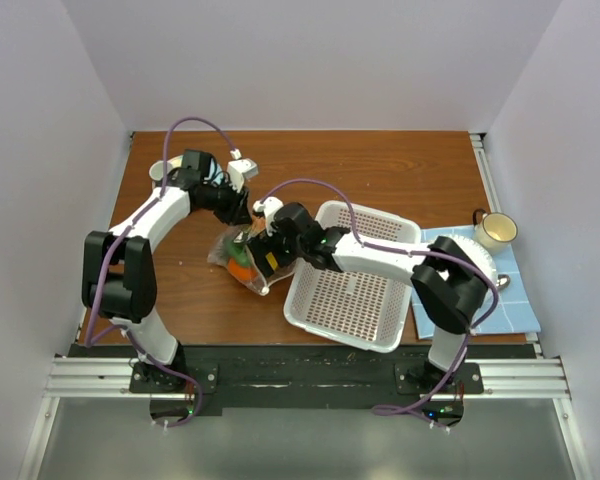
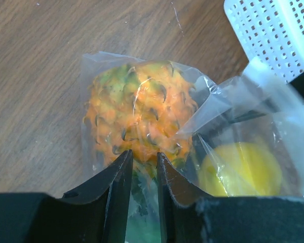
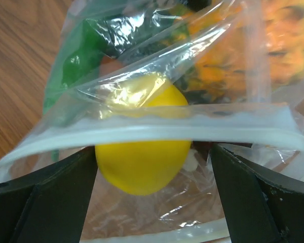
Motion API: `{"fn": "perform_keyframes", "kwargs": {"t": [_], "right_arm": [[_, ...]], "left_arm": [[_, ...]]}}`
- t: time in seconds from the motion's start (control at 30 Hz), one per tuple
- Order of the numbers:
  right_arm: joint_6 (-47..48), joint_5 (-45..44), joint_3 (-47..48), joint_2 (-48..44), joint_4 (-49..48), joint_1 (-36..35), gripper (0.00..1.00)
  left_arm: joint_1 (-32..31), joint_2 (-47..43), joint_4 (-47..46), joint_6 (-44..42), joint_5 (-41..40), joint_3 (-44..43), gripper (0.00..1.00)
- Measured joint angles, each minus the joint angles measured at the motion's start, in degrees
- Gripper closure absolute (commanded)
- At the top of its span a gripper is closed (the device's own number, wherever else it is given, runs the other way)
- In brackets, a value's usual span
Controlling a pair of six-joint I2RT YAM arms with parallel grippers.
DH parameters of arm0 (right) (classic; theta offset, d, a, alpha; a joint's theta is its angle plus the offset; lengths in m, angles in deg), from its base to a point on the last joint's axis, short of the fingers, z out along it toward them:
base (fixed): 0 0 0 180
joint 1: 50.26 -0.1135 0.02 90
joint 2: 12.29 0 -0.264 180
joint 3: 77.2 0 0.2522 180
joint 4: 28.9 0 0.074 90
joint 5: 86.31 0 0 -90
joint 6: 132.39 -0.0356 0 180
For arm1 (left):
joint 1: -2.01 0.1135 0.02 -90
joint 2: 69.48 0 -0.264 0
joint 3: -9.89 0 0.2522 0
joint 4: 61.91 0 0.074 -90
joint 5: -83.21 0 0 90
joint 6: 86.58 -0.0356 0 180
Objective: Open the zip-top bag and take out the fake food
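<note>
The zip-top bag (image 1: 232, 262) lies on the wood table left of the basket. In the left wrist view a bumpy orange fruit (image 2: 137, 119) and a yellow lemon (image 2: 243, 169) show through the plastic. My left gripper (image 2: 143, 159) is nearly shut, its fingers apart over the bag beside the orange fruit; in the top view it (image 1: 242, 212) is at the bag's far end. My right gripper (image 3: 153, 152) is open at the bag's mouth, its fingers either side of the lemon (image 3: 142, 162), with the white zip strip (image 3: 233, 132) across them. A green piece (image 3: 73, 66) lies deeper inside.
The white perforated basket (image 1: 355, 290) sits right of the bag, under my right arm. A mug (image 1: 495, 230) stands on a blue mat (image 1: 520, 300) at the far right. A small cup (image 1: 158, 172) is at the back left.
</note>
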Motion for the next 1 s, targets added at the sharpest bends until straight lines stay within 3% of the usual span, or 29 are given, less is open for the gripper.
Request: {"fn": "perform_keyframes", "kwargs": {"t": [0.27,0.6,0.7,1.0], "right_arm": [[-1.6,4.0,7.1,8.4,0.2,-0.5,0.09],[-2.4,4.2,13.3,12.1,3.3,-1.5,0.67],[-2.4,3.8,12.9,10.4,4.6,-1.5,0.74],[-1.9,2.2,11.1,-1.9,8.3,-1.5,0.75]], "left_arm": [[0.0,-1.0,0.0,-1.4,0.3,1.5,0.7],[3.2,-6.3,-1.8,-3.4,-3.3,9.9,0.83],[4.9,-5.1,-2.3,-4.2,-3.2,10.1,0.85],[7.2,-1.9,-5.9,-4.3,-3.5,10.6,0.87]]}}
